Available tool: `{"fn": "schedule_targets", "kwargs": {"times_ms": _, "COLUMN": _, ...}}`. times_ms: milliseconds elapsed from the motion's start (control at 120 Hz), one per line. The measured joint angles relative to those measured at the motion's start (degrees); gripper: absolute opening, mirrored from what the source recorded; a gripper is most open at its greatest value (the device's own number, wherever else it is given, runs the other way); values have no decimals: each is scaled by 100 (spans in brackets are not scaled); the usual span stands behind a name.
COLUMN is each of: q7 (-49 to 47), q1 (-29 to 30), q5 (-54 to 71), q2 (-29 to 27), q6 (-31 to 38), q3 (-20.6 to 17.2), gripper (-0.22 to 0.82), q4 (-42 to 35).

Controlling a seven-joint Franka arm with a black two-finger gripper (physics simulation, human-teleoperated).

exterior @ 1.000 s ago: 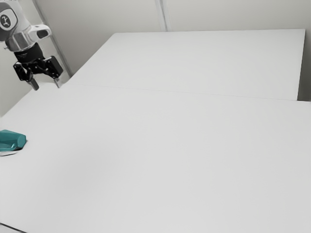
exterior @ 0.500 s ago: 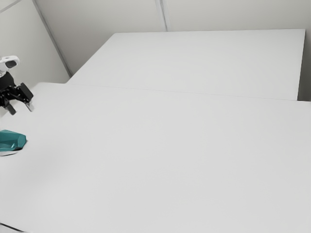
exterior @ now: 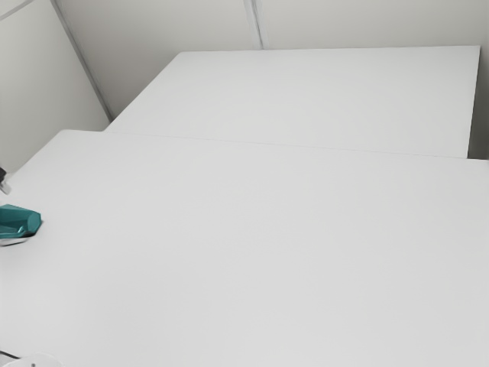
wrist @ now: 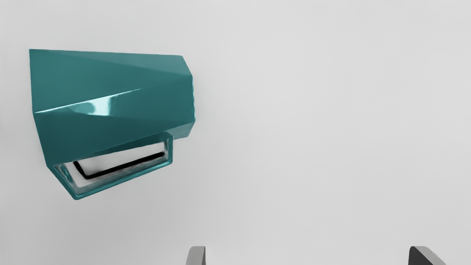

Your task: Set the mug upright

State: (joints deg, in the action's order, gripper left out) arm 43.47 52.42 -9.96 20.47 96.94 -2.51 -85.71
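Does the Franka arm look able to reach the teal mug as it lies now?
Likely yes: the gripper is open and nothing visible blocks its way to the mug, though it may need to shift sideways.

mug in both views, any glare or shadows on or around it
wrist view: a white glare streak along one facet edge of the mug, a hard black line seen through the handle, soft pale grey shading on the table; exterior view: a thin dark patch low beside the mug, broad even light elsewhere.
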Motion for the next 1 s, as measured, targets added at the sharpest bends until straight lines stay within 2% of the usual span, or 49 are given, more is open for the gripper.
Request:
{"fn": "schedule_targets", "kwargs": {"times_ms": 308, "q7": 755, "q1": 498, "q5": -731, "q2": 1555, "q6": -100, "q3": -10, "gripper": 60, "q4": 1710}}
{"fn": "schedule_targets", "kwargs": {"times_ms": 475, "q7": 1029, "q1": 749, "q5": -1056, "q2": 2219, "q6": -108, "q3": -45, "gripper": 60, "q4": 2401}}
{"fn": "schedule_targets", "kwargs": {"times_ms": 767, "q7": 1361, "q1": 1027, "q5": -1571, "q2": 2932, "q6": -95, "q3": -118, "gripper": 60, "q4": 3090}}
{"fn": "schedule_targets", "kwargs": {"times_ms": 1000, "q7": 1533, "q1": 1256, "q5": -1791, "q2": 3244, "q6": -122, "q3": -480, "gripper": 60, "q4": 3363}}
